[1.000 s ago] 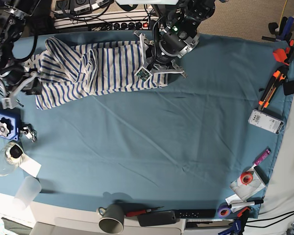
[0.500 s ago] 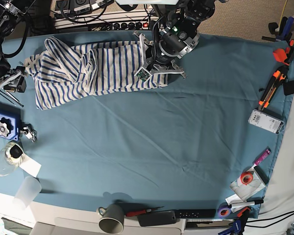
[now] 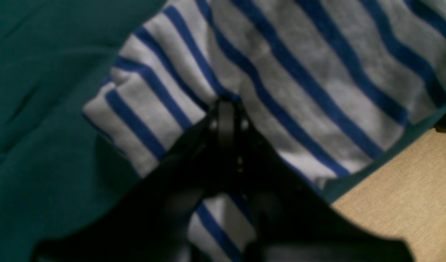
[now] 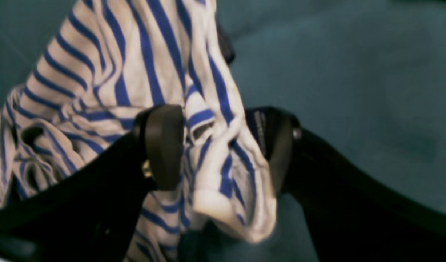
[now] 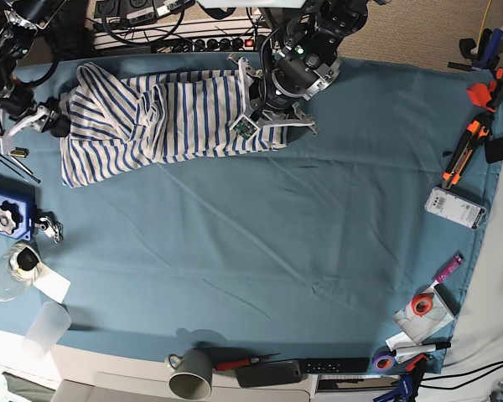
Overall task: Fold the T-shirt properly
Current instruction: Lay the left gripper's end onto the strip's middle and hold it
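Both wrist views soft and out of focus; T-shirt cut off by top and right edges in the left wrist view, by top and left edges in the right wrist view. Left gripper fingertips buried in a shirt fold, tips not visible; shirt's right end in the base view hidden under that arm. Right gripper pad faces partly covered by bunched cloth; small clutter along the table edges too small to identify.

Left gripper clamped, right gripper wide.
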